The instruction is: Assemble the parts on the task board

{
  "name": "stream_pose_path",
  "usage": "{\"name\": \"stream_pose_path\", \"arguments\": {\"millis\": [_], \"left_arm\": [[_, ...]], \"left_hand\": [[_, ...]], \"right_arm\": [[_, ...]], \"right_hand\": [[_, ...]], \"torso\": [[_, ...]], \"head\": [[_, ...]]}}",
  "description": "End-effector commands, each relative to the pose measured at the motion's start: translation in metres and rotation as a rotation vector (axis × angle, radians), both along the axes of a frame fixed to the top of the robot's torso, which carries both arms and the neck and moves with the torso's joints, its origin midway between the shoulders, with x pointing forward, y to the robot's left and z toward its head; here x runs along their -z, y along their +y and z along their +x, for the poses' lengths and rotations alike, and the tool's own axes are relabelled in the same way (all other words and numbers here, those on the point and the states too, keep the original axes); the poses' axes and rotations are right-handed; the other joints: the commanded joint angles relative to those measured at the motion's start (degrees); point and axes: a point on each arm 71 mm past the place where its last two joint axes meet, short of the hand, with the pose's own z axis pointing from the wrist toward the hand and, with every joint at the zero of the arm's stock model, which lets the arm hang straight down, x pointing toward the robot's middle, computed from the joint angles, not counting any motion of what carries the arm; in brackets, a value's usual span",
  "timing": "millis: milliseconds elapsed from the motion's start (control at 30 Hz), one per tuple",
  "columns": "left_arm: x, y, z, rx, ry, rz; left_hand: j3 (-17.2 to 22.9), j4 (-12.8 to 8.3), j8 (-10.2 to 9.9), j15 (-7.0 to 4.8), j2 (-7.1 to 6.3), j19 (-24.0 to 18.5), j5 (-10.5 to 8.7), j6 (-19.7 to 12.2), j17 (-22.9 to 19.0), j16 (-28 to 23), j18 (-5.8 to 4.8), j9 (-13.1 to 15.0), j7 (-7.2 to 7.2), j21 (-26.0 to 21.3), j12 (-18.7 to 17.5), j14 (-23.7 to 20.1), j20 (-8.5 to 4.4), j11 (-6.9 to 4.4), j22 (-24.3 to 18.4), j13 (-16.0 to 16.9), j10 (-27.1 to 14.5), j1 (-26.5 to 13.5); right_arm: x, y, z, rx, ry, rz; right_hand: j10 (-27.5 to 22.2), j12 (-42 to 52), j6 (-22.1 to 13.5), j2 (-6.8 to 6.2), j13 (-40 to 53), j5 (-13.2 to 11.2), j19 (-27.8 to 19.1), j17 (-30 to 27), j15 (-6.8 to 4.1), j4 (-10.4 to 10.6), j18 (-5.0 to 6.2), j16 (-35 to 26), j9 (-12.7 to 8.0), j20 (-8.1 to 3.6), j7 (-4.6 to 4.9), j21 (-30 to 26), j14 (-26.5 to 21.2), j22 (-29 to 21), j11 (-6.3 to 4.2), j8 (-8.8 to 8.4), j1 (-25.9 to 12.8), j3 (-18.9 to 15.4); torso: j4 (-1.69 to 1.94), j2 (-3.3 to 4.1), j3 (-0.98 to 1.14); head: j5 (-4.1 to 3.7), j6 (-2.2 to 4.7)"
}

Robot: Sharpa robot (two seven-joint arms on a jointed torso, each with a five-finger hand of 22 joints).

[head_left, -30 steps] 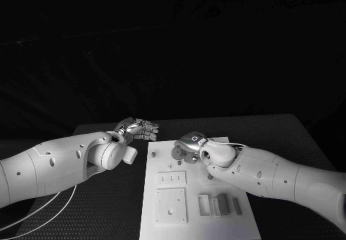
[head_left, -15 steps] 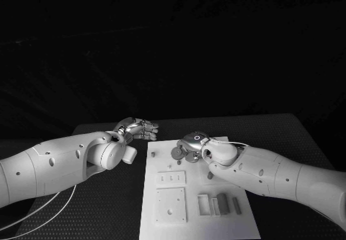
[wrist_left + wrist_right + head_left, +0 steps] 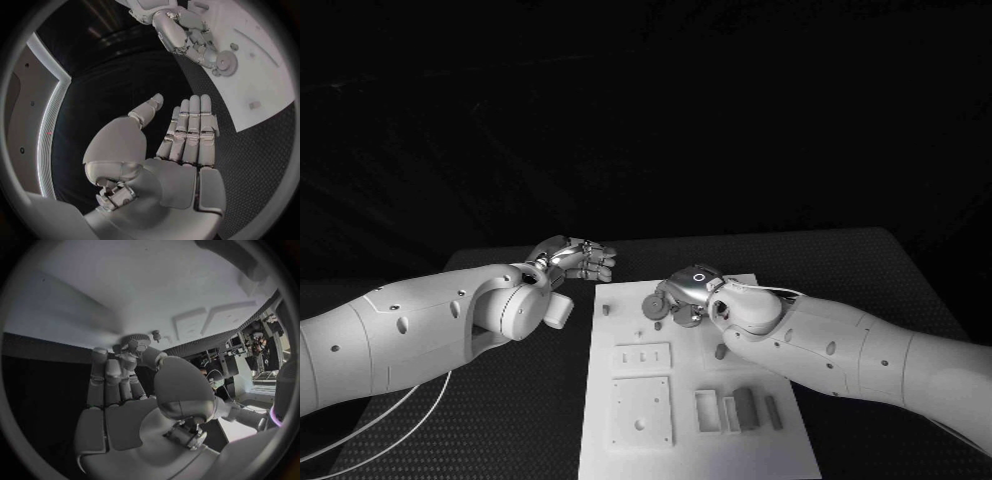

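Right hand (image 3: 687, 292) draws away from a round gear-like part (image 3: 225, 62) at the far end of the white task board (image 3: 629, 405); left hand (image 3: 574, 258) hovers beside the board over the dark worktop (image 3: 488, 420), fingers (image 3: 190, 127) straight and empty

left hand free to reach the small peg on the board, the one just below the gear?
Probably yes. The left hand hangs open off the board's edge, and bare board lies between it and the peg. The right hand crowds the gear nearby.

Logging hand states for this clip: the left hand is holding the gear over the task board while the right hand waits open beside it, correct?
No. In the left wrist view the right hand has let go of the gear on the task board, while the left hand is open and empty beside it.
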Motion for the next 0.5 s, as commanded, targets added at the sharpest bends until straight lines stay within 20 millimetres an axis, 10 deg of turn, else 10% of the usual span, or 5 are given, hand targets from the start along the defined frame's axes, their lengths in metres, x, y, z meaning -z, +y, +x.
{"name": "stream_pose_path", "arguments": {"millis": [33,500], "left_arm": [[-0.001,-0.001,0.0,0.006,-0.004,-0.007],[-0.001,0.005,0.001,-0.009,-0.008,-0.003]], "left_hand": [[-0.1,0.1,-0.3,0.21,-0.29,-0.2,0.16,-0.4,0.1,-0.3,0.39,-0.1,0.3,-0.4,-0.3,0.1,0.1,0.28,0.1,-0.1,-0.3,-0.2],[-0.1,0.1,-0.4,0.24,-0.29,-0.2,0.17,-0.5,0.2,-0.4,0.4,-0.1,0.32,-0.4,-0.3,0.1,0.1,0.32,0.1,-0.1,-0.4,-0.1]], "right_arm": [[-0.013,-0.002,-0.002,-0.027,-0.051,0.164],[-0.068,-0.069,0.025,0.155,0.009,0.541]], "right_hand": [[-4.6,0.2,1.5,-0.55,-0.2,0.0,0.2,-0.1,0.51,-0.2,0.32,0.4,-0.1,-0.43,1.21,0.3,0.1,1.1,0.12,0.22,0.0,0.4],[-5.0,-0.1,2.8,-6.63,-1.6,0.0,-0.2,-1.5,2.18,-0.2,0.32,-0.6,-0.2,-0.23,3.22,-0.4,-0.1,0.7,1.96,1.21,1.2,-0.1]], "torso": [[-0.12,-0.05,0.05],[-0.82,-0.27,0.34]], "head": [[0.0,0.2],[0.36,1.23]]}}
